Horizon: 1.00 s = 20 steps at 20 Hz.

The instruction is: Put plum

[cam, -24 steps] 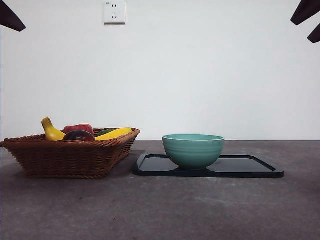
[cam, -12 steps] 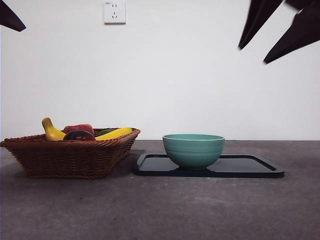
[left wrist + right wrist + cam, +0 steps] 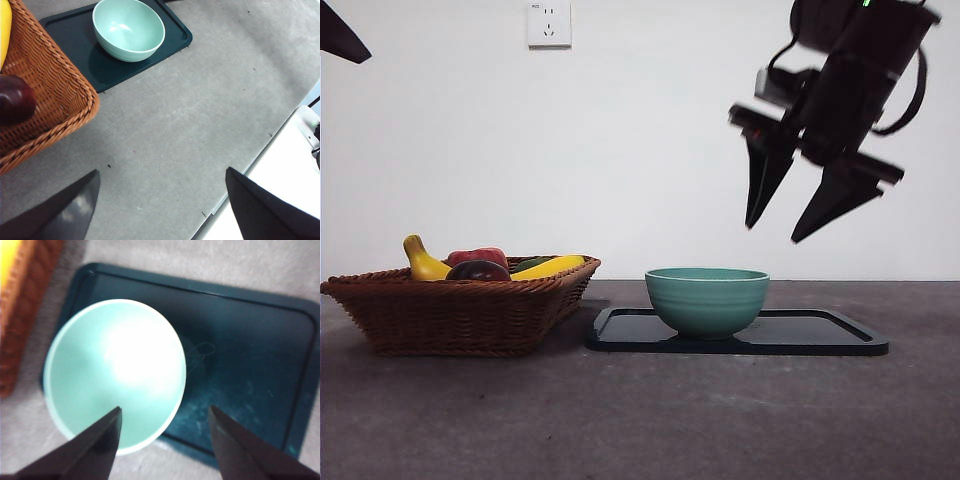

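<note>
Right now the right gripper (image 3: 775,232) hangs in the air above the teal bowl (image 3: 707,299), off toward its right side in the front view, jaws spread wide and holding nothing; its wrist view looks straight down on the bowl (image 3: 115,372) and the dark tray (image 3: 250,340) under it. Bowl sits on the tray (image 3: 820,335), toward the tray's left end, and looks empty. Plum (image 3: 478,271) lies in the wicker basket (image 3: 460,310) on the bench (image 3: 640,420), left of the tray, near the basket's front rim, with a red fruit (image 3: 478,257) behind it and a banana (image 3: 425,262) beside it. Left gripper (image 3: 160,205) is well above the bench, jaws wide apart, empty; its wrist view shows the plum (image 3: 15,99) inside the basket (image 3: 55,95).
</note>
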### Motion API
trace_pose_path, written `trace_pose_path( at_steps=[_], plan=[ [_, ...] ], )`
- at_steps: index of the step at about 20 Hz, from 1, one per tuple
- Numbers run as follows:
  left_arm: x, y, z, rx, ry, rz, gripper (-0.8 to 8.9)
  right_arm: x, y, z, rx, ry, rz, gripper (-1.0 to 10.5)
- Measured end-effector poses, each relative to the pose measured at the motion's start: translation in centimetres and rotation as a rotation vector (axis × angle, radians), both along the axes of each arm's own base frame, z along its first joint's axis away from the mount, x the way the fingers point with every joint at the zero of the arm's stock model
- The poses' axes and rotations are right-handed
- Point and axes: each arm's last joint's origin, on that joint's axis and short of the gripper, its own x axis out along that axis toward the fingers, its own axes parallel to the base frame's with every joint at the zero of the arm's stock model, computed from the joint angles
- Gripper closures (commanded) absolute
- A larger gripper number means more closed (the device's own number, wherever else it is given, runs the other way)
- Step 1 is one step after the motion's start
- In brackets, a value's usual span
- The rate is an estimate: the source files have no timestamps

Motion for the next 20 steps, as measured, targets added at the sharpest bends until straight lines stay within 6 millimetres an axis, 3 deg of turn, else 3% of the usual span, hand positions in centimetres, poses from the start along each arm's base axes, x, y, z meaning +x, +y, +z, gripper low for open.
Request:
trace_pose_path(
  at_steps=[5,8,13,16,20],
  plan=[
    [0.0,0.0,0.0,0.0,0.0,0.0,4.11,1.5,0.6,-2.5,-0.007,0.019,0.003,6.7],
    [0.0,0.0,0.0,0.0,0.0,0.0,4.11,2.0,0.9,-3.4,-0.009,0.02,0.006,7.4],
    [0.0,0.0,0.0,0.0,0.001,0.0,4.11,2.5,1.1,-4.3,-0.019,0.018,-0.001,8.3],
    [0.0,0.0,0.0,0.0,0.001,0.0,4.11,2.7,1.1,-4.9,-0.031,0.025,-0.006,9.4],
    [0.0,0.0,0.0,0.002,0.005,0.0,4.11,2.9,1.2,-4.7,-0.023,0.001,-0.006,9.4]
  ],
)
